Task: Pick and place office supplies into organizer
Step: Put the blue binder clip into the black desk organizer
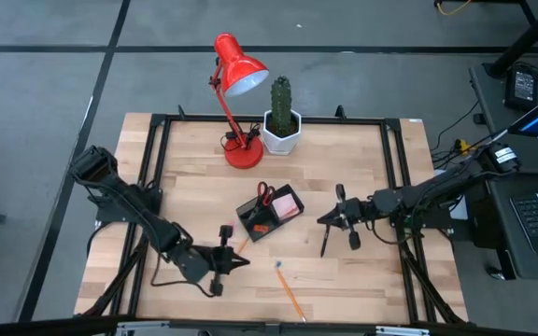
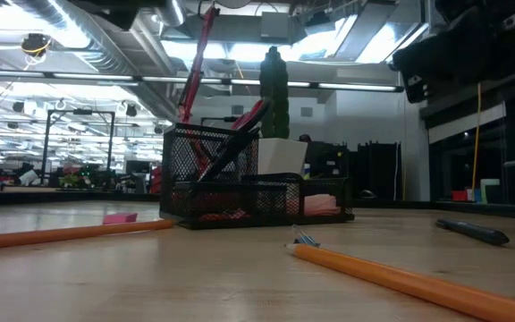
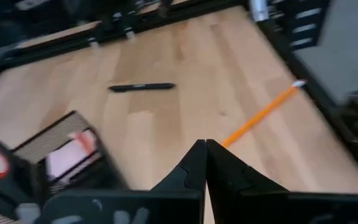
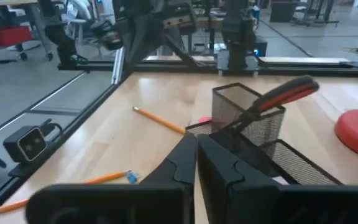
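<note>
On the left side of the bench (image 1: pixel 344 280), near the front edge, we see the left end effector (image 1: pixel 239 262) with its fingers pressed together and holding nothing. Just beside it lies an orange pencil (image 1: pixel 290 297), thin, stiff and light. We judge it can roll, so we would take it at the middle of its shaft. In the middle of the bench stands the organizer (image 1: pixel 269 213), a black mesh tray. The red-handled scissors (image 1: pixel 264 193) stand in its tall cup and the pink sticky-note pad (image 1: pixel 287 204) lies in a low compartment. Further right the black pen (image 1: pixel 325 240) lies on the wood, smooth and probably slippery. Just above it hovers the right end effector (image 1: pixel 324 220), fingers also together, empty.
</note>
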### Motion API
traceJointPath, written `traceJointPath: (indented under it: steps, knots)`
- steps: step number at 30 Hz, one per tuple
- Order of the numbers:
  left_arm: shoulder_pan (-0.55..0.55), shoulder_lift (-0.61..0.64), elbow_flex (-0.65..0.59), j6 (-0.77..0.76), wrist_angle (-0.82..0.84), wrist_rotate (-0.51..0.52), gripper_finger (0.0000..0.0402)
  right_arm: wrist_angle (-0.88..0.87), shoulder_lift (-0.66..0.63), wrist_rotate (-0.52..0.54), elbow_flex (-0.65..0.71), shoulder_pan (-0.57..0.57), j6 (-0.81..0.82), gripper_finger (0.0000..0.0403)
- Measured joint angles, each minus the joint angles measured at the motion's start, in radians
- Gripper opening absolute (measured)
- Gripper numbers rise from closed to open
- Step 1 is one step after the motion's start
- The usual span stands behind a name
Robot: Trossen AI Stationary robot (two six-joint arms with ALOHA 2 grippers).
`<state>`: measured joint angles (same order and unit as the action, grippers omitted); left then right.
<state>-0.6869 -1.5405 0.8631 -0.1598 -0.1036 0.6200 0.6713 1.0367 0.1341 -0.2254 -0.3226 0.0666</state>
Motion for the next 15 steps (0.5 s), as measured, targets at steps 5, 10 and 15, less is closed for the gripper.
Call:
traceJointPath:
  steps: [5, 10, 15]
  knots:
    - [-0.001, 0.143, -0.190, 0.014, -0.193, -0.059, 0.0001, -0.123, 0.042, 0.003, -0.092, -0.048, 0.030, 0.0019]
    - [0.002, 0.325, -0.396, 0.021, -0.380, -0.062, 0.0001, -0.256, 0.167, 0.003, -0.250, -0.093, 0.034, 0.0020]
    - [0.000, 0.457, -0.516, 0.024, -0.425, -0.061, 0.0002, -0.360, 0.330, 0.003, -0.409, -0.118, 0.033, 0.0019]
